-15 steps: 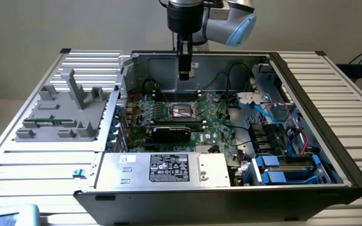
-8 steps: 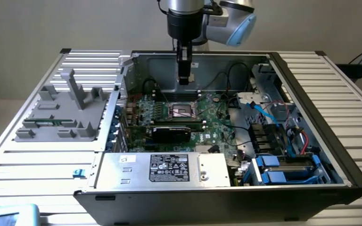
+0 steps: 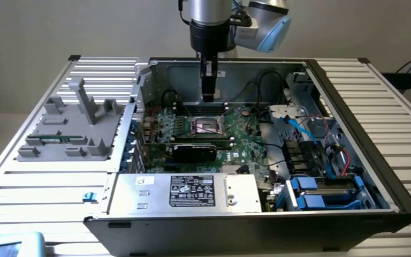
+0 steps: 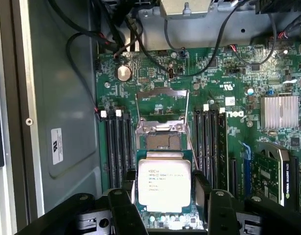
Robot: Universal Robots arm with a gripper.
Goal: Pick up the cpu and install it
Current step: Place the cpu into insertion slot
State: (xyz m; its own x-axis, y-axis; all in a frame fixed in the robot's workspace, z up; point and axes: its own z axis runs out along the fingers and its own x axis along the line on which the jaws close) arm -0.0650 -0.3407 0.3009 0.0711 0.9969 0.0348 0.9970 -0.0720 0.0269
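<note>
The cpu (image 4: pixel 164 182), a square chip with a silvery top and printed text, sits between the two black fingers (image 4: pixel 127 196) of my gripper (image 4: pixel 164 192), which is shut on its edges. In the exterior view my gripper (image 3: pixel 207 96) hangs straight down inside the open computer case, a little above the motherboard. The cpu socket (image 4: pixel 163 139) lies just beyond the chip with its metal frame swung up, and its bare contact field shows. From the exterior view the socket (image 3: pixel 207 125) is almost directly under the fingertips.
Black memory slots (image 4: pixel 117 147) flank the socket on both sides. A graphics card (image 3: pixel 198 150) lies in front of it, a silver power supply (image 3: pixel 184 191) at the case's near edge. Black cables (image 3: pixel 263 85) loop at the back. A grey plastic holder (image 3: pixel 70 128) stands outside, on the exterior view's left.
</note>
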